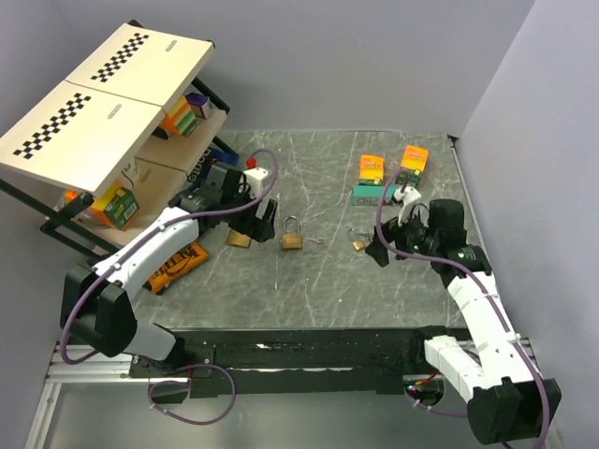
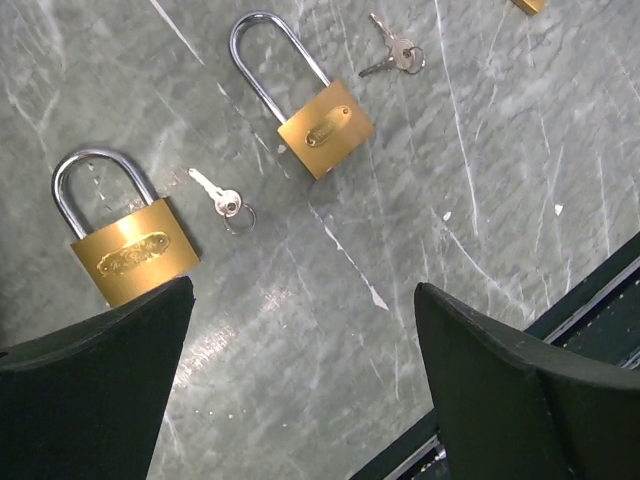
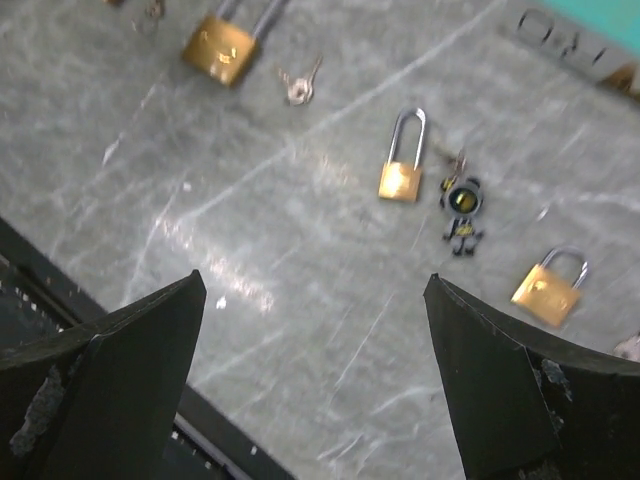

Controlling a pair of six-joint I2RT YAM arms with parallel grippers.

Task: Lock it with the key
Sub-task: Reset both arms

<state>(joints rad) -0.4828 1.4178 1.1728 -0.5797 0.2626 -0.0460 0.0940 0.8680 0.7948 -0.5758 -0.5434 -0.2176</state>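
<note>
Two brass padlocks lie on the grey marble table: one (image 2: 125, 250) just ahead of my left finger, and a long-shackled one (image 2: 320, 125) beyond it. A small silver key on a ring (image 2: 225, 200) lies between them. The key, a tiny bunch on a ring (image 2: 395, 55), lies farther on; it also shows in the top view (image 1: 315, 238) and the right wrist view (image 3: 297, 85). My left gripper (image 2: 303, 290) is open and empty above bare table. My right gripper (image 3: 313, 280) is open and empty, short of two small brass padlocks (image 3: 400, 170) (image 3: 548, 290) and a dark charm (image 3: 462, 210).
A slanted shelf (image 1: 94, 103) with boxes stands at the left. An orange packet (image 1: 178, 265) lies below it. Orange boxes (image 1: 372, 168) (image 1: 414, 159) and a teal box (image 1: 368, 195) sit at the back right. A black rail (image 1: 309, 346) runs along the near edge.
</note>
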